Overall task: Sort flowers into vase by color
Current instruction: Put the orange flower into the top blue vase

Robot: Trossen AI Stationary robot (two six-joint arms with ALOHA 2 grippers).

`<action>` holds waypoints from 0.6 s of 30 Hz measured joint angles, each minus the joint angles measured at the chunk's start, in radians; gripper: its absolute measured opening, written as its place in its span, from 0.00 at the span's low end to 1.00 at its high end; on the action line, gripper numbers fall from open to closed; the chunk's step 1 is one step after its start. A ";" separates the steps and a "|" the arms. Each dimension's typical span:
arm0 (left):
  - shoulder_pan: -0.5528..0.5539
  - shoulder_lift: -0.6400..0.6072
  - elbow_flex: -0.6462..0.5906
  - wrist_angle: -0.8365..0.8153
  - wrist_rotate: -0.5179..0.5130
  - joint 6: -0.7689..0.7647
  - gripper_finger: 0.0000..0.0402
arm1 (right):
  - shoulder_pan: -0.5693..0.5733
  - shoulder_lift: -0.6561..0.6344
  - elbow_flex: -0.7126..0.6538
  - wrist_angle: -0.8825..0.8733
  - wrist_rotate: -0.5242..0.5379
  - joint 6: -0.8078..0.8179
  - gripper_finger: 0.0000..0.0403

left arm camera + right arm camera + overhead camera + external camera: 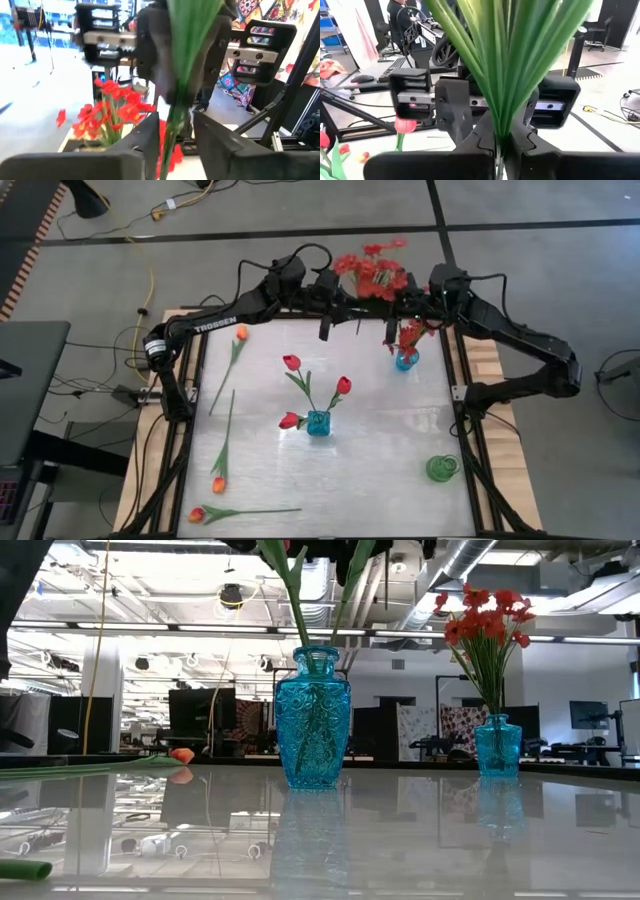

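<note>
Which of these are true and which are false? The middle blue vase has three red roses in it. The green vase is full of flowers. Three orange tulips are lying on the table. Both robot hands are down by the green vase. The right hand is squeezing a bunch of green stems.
1. The middle blue vase holds three red roses. True.
2. The green vase is full of flowers. False: nothing stands in it.
3. Three orange tulips lie on the table. True: three lie there, all on its left side.
4. Both hands are by the green vase. False: the left hand and right hand meet at the table's far edge.
5. The right hand squeezes a bunch of green stems. True.
</note>
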 joint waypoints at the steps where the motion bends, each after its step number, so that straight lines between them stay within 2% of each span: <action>1: 0.011 -0.004 0.000 -0.015 0.008 -0.010 0.29 | -0.002 -0.008 0.000 -0.018 0.001 0.000 0.09; 7: 0.079 -0.042 0.000 -0.175 0.034 -0.002 0.41 | -0.013 -0.093 -0.001 -0.097 -0.005 0.000 0.12; 12: 0.125 -0.054 0.000 -0.284 0.036 0.036 0.43 | 0.005 -0.194 0.000 -0.200 -0.086 0.024 0.12; 18: 0.151 -0.054 0.000 -0.338 0.025 0.063 0.43 | 0.058 -0.320 -0.005 -0.410 -0.105 0.047 0.09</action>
